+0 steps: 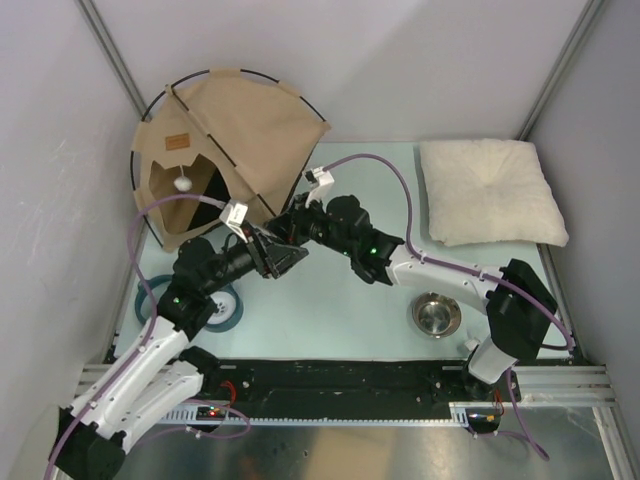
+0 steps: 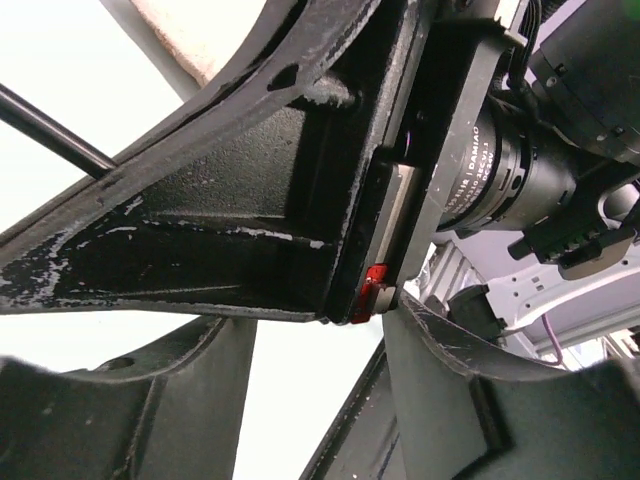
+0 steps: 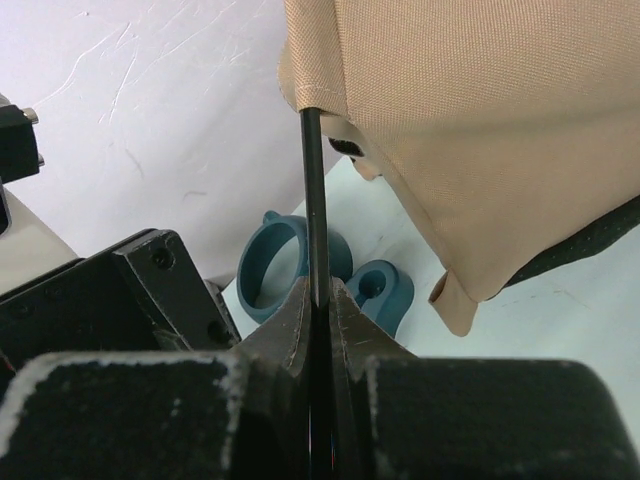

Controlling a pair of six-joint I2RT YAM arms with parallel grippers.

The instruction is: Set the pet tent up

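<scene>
The pet tent (image 1: 250,130) stands at the back left, tan fabric with black poles, a brown label (image 1: 177,139) and a white pompom (image 1: 182,183) at its opening. My right gripper (image 1: 284,228) is at the tent's near right edge. In the right wrist view it (image 3: 318,300) is shut on a thin black pole (image 3: 316,200) that runs up into the tan fabric (image 3: 480,120). My left gripper (image 1: 278,258) is just below it, open and empty (image 2: 300,400), with the right gripper's body close above its fingers (image 2: 470,400). A black pole (image 2: 50,130) crosses at upper left.
A cream pillow (image 1: 490,190) lies at the back right. A steel bowl (image 1: 437,315) sits at the near right. A teal ring piece (image 1: 228,312) lies near the left arm and also shows in the right wrist view (image 3: 280,260). Walls close off the sides.
</scene>
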